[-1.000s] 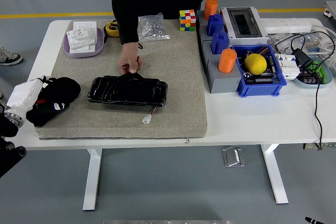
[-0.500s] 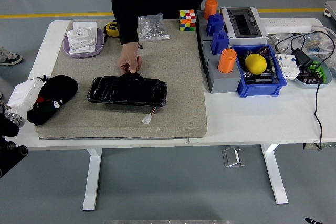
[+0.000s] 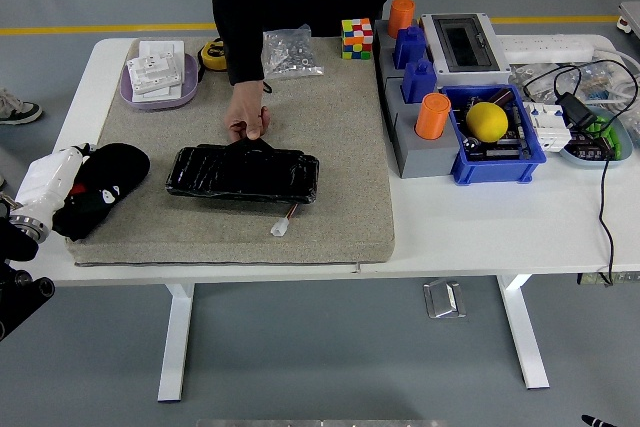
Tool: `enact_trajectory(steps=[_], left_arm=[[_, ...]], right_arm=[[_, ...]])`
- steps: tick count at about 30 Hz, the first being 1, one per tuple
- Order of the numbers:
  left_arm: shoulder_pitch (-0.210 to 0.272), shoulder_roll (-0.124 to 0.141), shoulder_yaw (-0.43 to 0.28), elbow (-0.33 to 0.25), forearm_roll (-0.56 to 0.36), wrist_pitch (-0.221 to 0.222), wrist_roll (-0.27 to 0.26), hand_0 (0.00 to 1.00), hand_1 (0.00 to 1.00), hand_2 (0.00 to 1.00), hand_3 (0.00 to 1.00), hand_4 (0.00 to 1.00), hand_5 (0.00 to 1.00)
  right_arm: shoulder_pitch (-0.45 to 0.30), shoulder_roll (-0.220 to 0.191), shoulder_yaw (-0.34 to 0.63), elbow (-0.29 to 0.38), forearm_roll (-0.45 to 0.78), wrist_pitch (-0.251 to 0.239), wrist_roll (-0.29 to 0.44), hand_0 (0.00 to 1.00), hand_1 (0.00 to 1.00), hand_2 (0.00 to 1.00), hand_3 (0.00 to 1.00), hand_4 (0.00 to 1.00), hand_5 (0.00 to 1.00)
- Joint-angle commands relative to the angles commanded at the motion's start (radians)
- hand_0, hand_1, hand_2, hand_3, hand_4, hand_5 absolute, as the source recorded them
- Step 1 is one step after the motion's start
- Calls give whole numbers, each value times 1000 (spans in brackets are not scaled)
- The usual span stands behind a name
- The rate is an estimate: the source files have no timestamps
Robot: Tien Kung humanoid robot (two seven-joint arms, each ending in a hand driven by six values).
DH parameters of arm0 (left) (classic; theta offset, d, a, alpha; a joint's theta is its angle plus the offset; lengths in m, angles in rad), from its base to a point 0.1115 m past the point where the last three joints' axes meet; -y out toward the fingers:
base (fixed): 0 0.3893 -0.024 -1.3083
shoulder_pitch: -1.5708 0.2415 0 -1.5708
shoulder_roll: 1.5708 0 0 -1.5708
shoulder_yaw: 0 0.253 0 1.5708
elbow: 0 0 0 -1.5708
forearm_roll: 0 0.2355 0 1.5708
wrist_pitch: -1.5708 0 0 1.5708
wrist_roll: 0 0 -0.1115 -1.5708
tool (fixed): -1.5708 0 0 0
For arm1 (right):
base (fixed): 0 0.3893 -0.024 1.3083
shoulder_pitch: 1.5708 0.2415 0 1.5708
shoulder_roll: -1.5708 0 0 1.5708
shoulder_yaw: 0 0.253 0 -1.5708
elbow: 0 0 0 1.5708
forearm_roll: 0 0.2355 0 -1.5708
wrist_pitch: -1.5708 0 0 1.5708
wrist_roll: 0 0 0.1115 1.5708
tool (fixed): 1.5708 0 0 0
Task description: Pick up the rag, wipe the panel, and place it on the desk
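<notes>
A glossy black panel (image 3: 243, 172) lies flat on the grey felt mat (image 3: 330, 147), with a small white connector (image 3: 279, 229) on a wire at its near edge. A person's hand (image 3: 247, 123) presses on the panel's far edge. My left hand (image 3: 98, 187) sits at the mat's left edge, well left of the panel, curled around a dark rag (image 3: 122, 164) bunched in it. Black fingers and black rag are hard to tell apart. My right hand is out of view.
On the far part of the mat are a purple dish (image 3: 158, 80) with cards, a bag of screws (image 3: 290, 52) and a colour cube (image 3: 357, 37). To the right stand grey and blue holders with orange cylinders (image 3: 433, 115), a blue bin (image 3: 500, 152) with a yellow ball, and cables (image 3: 590, 117).
My left hand with the dark bundle has barely moved at the mat's edge. The panel and the person's hand have stayed put.
</notes>
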Motion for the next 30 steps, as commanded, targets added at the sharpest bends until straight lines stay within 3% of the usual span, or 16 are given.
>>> enact_trajectory(steps=[1, 6, 7, 18, 19, 30], left_arm=[[0, 0, 0, 0, 1, 2, -1, 352, 222, 623, 583, 628, 270], [1, 0, 1, -4, 4, 12, -4, 352, 222, 623, 583, 628, 270], [1, 0, -1, -3, 5, 13, -5, 334, 194, 587, 564, 578, 217], [4, 0, -4, -9, 2, 16, -13, 325, 189, 574, 552, 533, 154], [4, 1, -4, -10, 1, 16, -12, 320, 187, 567, 550, 491, 88], [5, 2, -15, -27, -28, 0, -27, 317, 185, 564, 548, 483, 92]], right_arm=[[0, 0, 0, -1, 0, 0, -1, 794, 671, 718, 659, 998, 520], [0, -1, 1, -1, -1, 1, -2, 794, 671, 718, 659, 998, 520], [0, 0, 1, -1, 0, 1, -1, 794, 671, 718, 657, 998, 519], [0, 0, 5, -1, -1, 0, -1, 794, 671, 718, 657, 998, 517], [0, 1, 5, -1, -1, 0, -2, 794, 671, 718, 657, 998, 516], [-1, 4, 8, -1, 1, 0, -2, 793, 671, 719, 656, 998, 515]])
